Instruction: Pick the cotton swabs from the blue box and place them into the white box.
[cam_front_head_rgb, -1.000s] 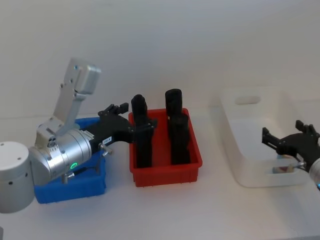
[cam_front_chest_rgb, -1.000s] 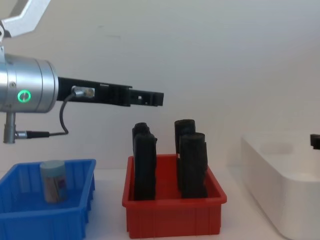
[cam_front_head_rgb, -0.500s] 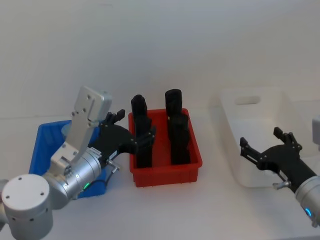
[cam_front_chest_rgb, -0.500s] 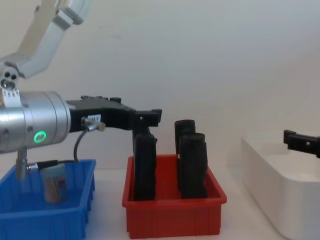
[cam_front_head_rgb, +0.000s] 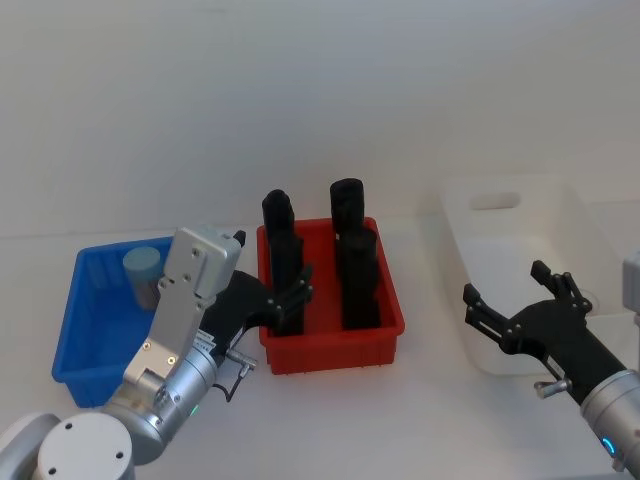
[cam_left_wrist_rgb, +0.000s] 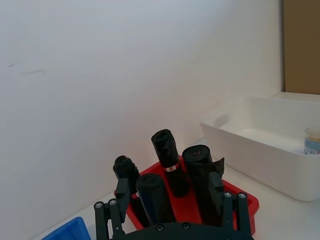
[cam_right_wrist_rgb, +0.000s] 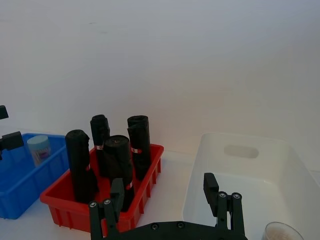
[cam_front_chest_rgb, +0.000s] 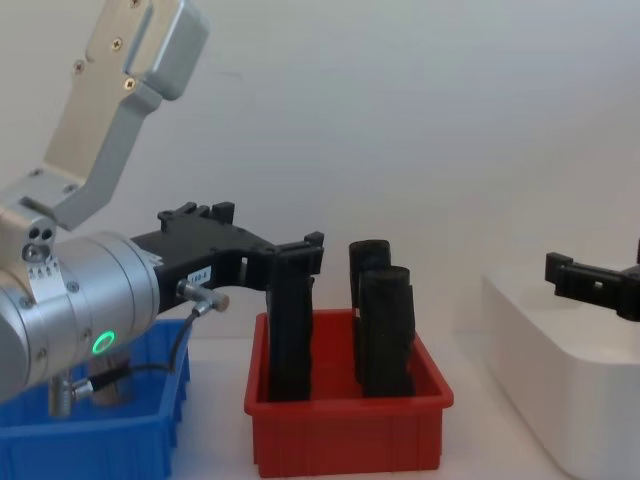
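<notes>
The blue box (cam_front_head_rgb: 88, 318) sits at the far left with one cotton swab tub (cam_front_head_rgb: 143, 272) upright in its back corner, also seen as the tub (cam_right_wrist_rgb: 39, 149) in the right wrist view. My left gripper (cam_front_head_rgb: 272, 268) hangs open and empty between the blue box and the red bin, close to the front black roll. The white box (cam_front_head_rgb: 520, 215) stands at the right; a swab tub (cam_left_wrist_rgb: 312, 141) rests inside it. At its near-left corner my right gripper (cam_front_head_rgb: 508, 282) is open, holding nothing.
A red bin (cam_front_head_rgb: 330, 342) with several tall black rolls (cam_front_head_rgb: 358, 270) stands between the two boxes. A plain white wall lies behind. The table in front of the bins is bare white surface (cam_front_head_rgb: 400, 420).
My left arm has swung back off the blue box and down, uncovering the tub there. The right gripper has moved left to the white box's near-left corner.
</notes>
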